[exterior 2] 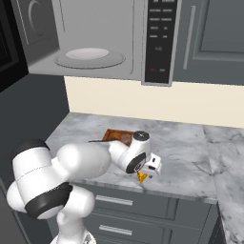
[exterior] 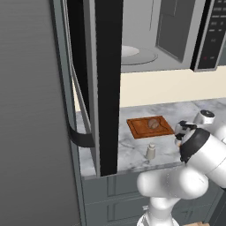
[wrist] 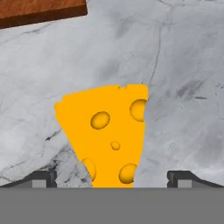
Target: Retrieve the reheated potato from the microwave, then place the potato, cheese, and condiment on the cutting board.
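The yellow-orange cheese (wrist: 111, 135) wedge lies on the marble counter, right under my gripper (wrist: 112, 179). The gripper is open, its fingertips (wrist: 43, 179) standing wide on either side of the wedge without touching it. In the right base view the gripper (exterior 2: 147, 172) hangs over the cheese (exterior 2: 142, 177) near the counter's front edge. The tan potato (exterior: 153, 124) rests on the reddish-brown cutting board (exterior: 140, 129). The off-white condiment (exterior: 151, 152) bottle stands on the counter in front of the board. The microwave (exterior 2: 159, 38) is above, a white plate on its grey turntable (exterior 2: 89, 55).
The microwave's black door (exterior: 108, 88) hangs open, swung out over the left part of the counter. A corner of the board (wrist: 39, 11) lies just beyond the cheese. The marble counter (exterior 2: 190, 157) stretches on to the right, with grey drawers (exterior 2: 124, 202) below.
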### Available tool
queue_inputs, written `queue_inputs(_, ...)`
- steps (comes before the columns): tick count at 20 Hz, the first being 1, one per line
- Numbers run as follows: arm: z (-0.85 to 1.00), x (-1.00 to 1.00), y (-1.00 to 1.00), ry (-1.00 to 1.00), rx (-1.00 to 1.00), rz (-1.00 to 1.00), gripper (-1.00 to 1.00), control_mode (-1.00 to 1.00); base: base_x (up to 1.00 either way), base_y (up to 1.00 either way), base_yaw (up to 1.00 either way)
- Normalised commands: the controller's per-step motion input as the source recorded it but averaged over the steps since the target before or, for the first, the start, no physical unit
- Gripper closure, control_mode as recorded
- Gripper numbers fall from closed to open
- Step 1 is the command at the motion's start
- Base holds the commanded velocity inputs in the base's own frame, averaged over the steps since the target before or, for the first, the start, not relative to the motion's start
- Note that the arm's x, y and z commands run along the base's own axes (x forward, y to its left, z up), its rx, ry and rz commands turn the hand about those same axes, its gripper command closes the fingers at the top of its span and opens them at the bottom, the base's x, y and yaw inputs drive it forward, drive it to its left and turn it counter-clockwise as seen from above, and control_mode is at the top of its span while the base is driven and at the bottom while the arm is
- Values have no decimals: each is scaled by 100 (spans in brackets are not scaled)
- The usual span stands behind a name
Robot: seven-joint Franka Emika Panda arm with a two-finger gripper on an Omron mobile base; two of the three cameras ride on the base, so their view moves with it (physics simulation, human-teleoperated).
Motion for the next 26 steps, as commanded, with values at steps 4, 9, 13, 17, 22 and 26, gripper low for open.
queue_inputs(4,-18,19,0,0,0,6,-100,-100,0,0,0)
queue_inputs(9,-21,36,0,0,0,5,-100,-100,0,0,0)
queue_inputs(13,-15,10,0,0,0,4,100,-100,0,0,0)
queue_inputs(17,-1,0,0,0,0,2,100,-100,0,0,0)
queue_inputs(22,15,5,0,0,0,1,100,-100,0,0,0)
queue_inputs(26,55,41,0,0,3,0,100,-100,0,0,0)
